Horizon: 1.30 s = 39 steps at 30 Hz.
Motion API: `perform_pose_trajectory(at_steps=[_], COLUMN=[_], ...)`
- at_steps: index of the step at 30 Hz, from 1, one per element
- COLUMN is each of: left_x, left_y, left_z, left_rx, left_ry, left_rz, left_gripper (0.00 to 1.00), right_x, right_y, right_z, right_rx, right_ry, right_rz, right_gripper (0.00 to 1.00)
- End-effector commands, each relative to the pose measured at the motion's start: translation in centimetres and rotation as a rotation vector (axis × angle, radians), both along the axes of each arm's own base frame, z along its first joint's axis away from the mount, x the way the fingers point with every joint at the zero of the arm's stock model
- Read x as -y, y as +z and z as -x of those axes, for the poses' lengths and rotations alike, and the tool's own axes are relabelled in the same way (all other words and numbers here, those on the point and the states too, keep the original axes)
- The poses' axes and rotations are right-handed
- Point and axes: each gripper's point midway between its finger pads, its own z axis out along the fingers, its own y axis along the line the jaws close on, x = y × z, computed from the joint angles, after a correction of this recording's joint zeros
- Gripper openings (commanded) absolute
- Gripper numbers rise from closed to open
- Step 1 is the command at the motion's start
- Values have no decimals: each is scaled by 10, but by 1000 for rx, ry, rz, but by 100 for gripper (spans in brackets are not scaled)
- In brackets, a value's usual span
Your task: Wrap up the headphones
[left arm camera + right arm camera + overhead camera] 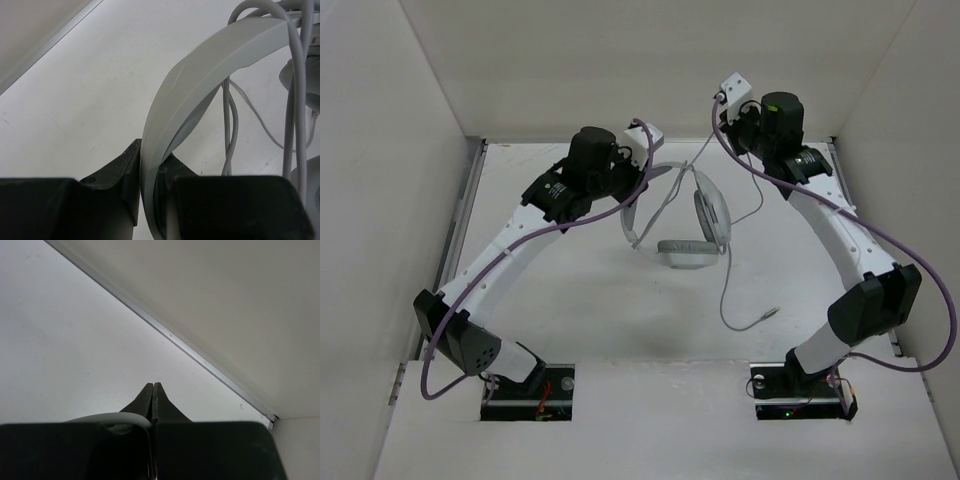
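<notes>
The light grey headphones (692, 232) hang above the middle of the table. My left gripper (642, 178) is shut on the headband (631, 222), which also shows in the left wrist view (210, 55), pinched between the jaws of that gripper (150, 167). Both earcups (686, 254) hang to the right of it. The thin grey cable (727, 290) loops over the headband and trails down to its plug (772, 313) on the table. My right gripper (724, 112) is raised at the back right. In the right wrist view it (152, 390) is shut on the cable (110, 417).
White walls enclose the table on the left, back and right. A metal rail (170, 335) runs along the foot of the left wall. Thick purple robot cables (860, 215) hang along both arms.
</notes>
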Motion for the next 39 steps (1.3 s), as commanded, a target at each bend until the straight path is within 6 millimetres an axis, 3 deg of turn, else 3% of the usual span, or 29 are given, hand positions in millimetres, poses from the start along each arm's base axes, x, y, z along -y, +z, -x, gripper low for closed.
perform_pose_trajectory(at_steps=[1, 3, 7, 11, 13, 16, 20, 23, 29, 32, 39], left_x=[9, 10, 18, 24, 28, 32, 38, 36, 18, 0, -46], left_y=[54, 63, 99, 149, 178, 211, 246, 264, 301, 314, 329], left_z=[17, 16, 21, 27, 29, 30, 27, 23, 8, -10, -51], left_rx=[68, 79, 106, 127, 142, 163, 191, 210, 280, 331, 423], left_ry=[-58, -60, -104, -135, -154, -172, -182, -174, -124, -51, 155], left_rz=[135, 151, 228, 345, 409, 481, 563, 611, 698, 726, 768], left_gripper=[0, 0, 0, 0, 0, 0, 0, 0, 1, 1, 1], right_x=[2, 1, -3, -28, -50, -81, -120, -139, -156, -162, -188], right_y=[45, 35, -8, -32, -31, -15, 8, 6, -23, -30, -45], right_z=[-4, -4, -9, 1, 15, 38, 79, 103, 142, 161, 209], right_rx=[111, 92, -17, -131, -207, -312, -460, -546, -694, -730, -813], right_ry=[-22, -16, 7, 98, 183, 324, 514, 596, 671, 704, 785], right_rz=[-57, -55, -105, -241, -370, -559, -789, -873, -1007, -1035, -999], right_gripper=[0, 0, 0, 2, 4, 4, 10, 15, 30, 34, 38])
